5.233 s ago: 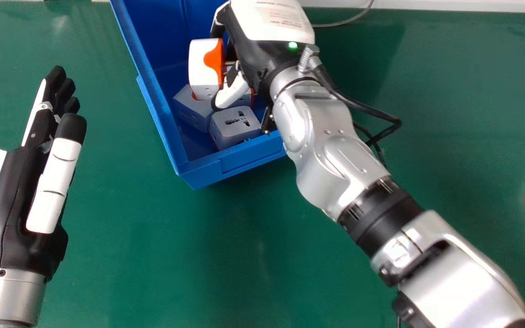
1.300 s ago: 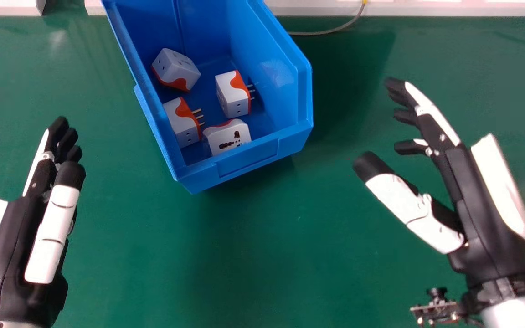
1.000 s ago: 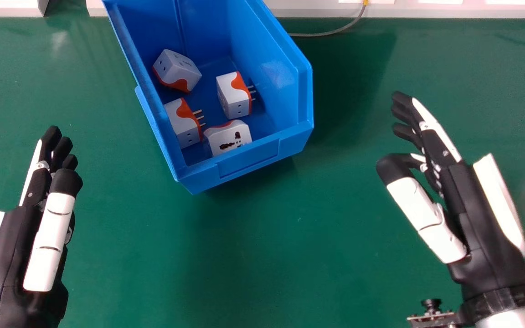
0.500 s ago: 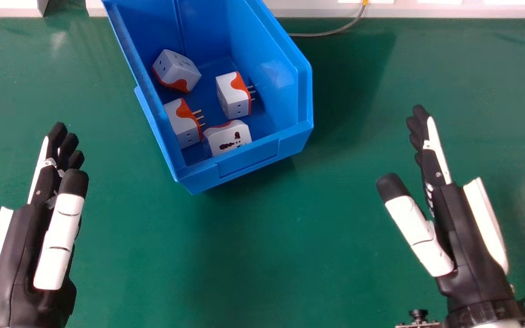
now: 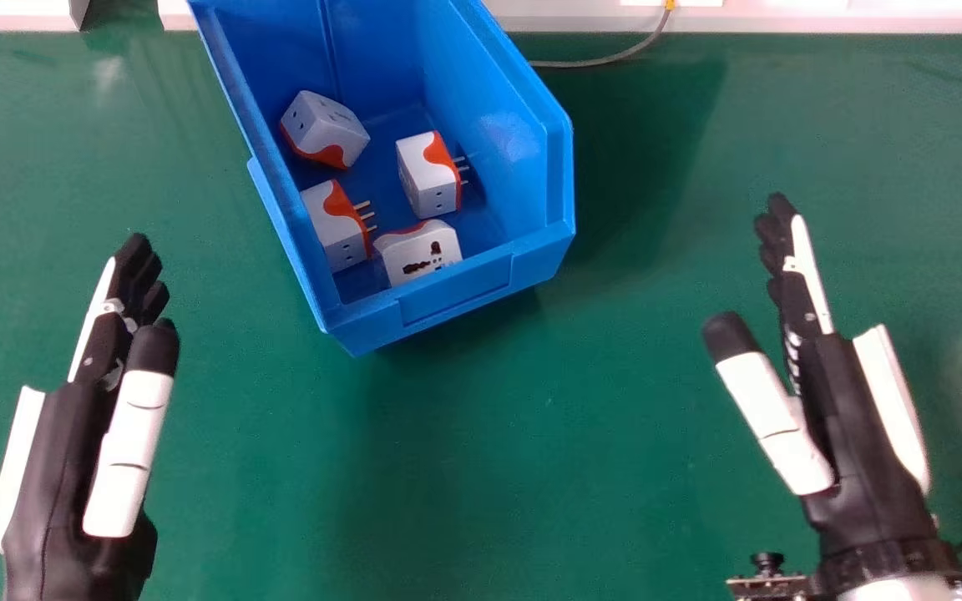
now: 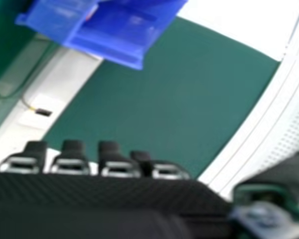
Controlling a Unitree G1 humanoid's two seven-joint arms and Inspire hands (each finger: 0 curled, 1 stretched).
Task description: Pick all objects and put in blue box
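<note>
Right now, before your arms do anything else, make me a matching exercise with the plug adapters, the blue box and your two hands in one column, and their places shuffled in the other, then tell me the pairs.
Things:
1. Plug adapters
2. Blue box
3. Left hand
4. Right hand

Places:
A. Open, at the head view's right
B. Resting on the green table
C. Inside the blue box
D. Open, at the head view's left

Right pairs: 1-C, 2-B, 3-D, 4-A.
</note>
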